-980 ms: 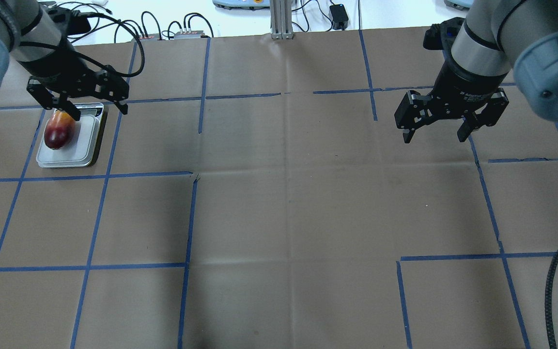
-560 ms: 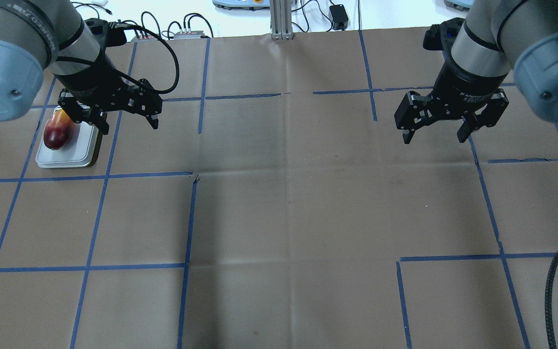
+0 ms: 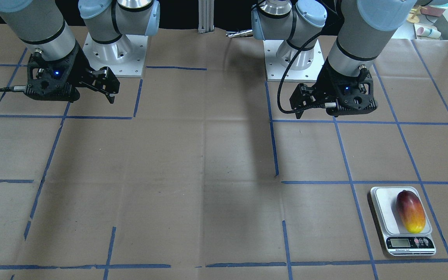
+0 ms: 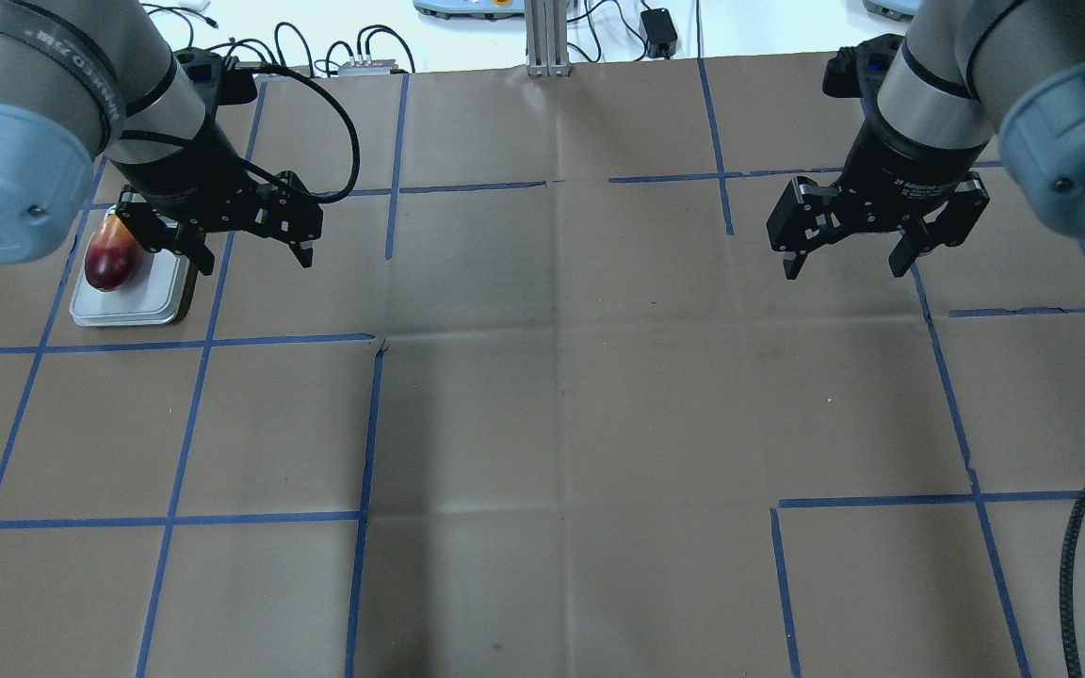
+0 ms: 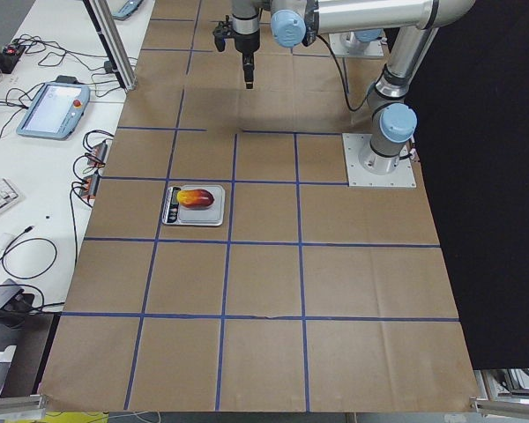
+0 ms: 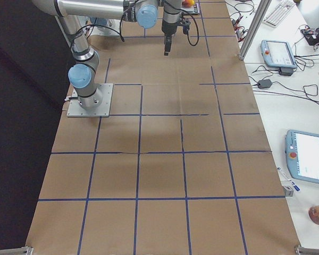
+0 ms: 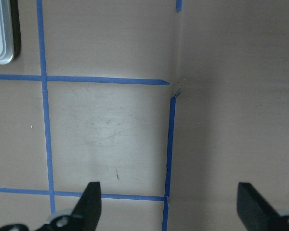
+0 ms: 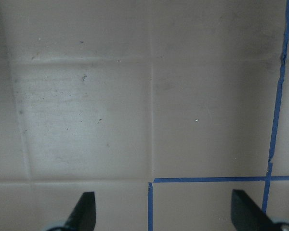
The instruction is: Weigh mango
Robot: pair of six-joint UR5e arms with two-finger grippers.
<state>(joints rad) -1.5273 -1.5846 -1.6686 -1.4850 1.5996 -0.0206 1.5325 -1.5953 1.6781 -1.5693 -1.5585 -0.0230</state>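
The mango (image 3: 410, 211) is a smooth, glossy oval, dark red at the end toward the robot and shading through orange to bright yellow at the far end. It lies lengthwise on the plate of a small kitchen scale (image 3: 383, 206), a flat pale-grey rectangle with rounded corners and a dark rim beneath. The scale has a narrow display strip at the end away from the robot. The fruit rests on the half of the plate toward the robot's left, and its yellow tip is just beside the display strip. The scale sits on the surface (image 3: 208, 175), matte brown paper with faint fold creases, divided into squares by thin blue tape.

The left jaws hang above the surface on the left arm (image 4: 156, 122), spread wide and holding nothing. In the left wrist view the 2 black fingers (image 7: 89, 202) frame bare paper and a tape corner, with only a corner of the scale at the top left edge. The mango lies outside the jaws, to the robot's left of them and apart from both fingers.

The right jaws, on the right arm (image 4: 929, 104), are also wide open and empty. Their fingers (image 8: 84, 209) sit over plain paper, well apart from the mango.
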